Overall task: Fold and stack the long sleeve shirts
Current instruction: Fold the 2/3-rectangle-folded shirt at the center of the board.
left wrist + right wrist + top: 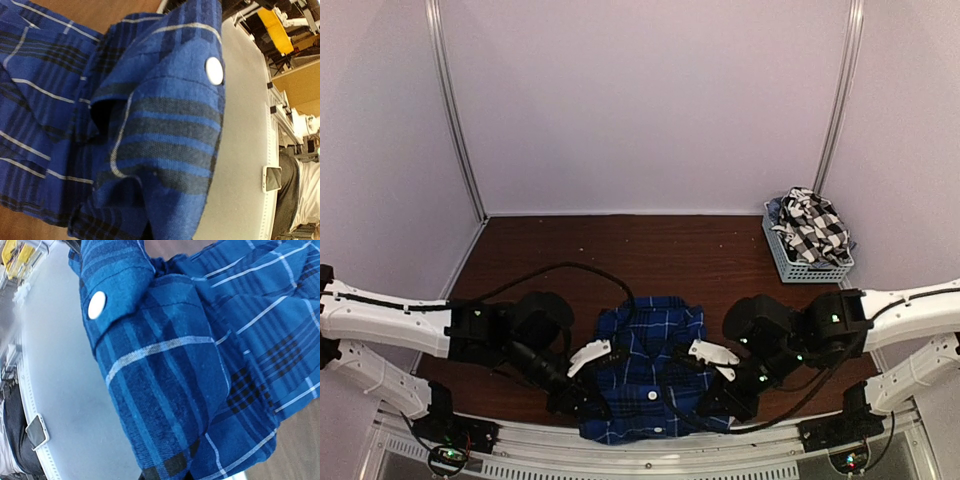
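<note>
Though rumpled, plaid shirt (650, 372) lengthwise near-to-far.

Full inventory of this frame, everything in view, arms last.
blue plaid shirt: one, royal blue with black bands and thin white lines, bunched at the near centre of the table
front button: one showing in each wrist view, white, on the blue plaid shirt
black-and-white check shirt: one, heaped in the basket
basket: one, grey slotted plastic, far right of the table
table: one, dark brown wood
left gripper: one, black fingers, shut on the blue plaid shirt at its left side
right gripper: one, black fingers, shut on the blue plaid shirt at its right side
</note>
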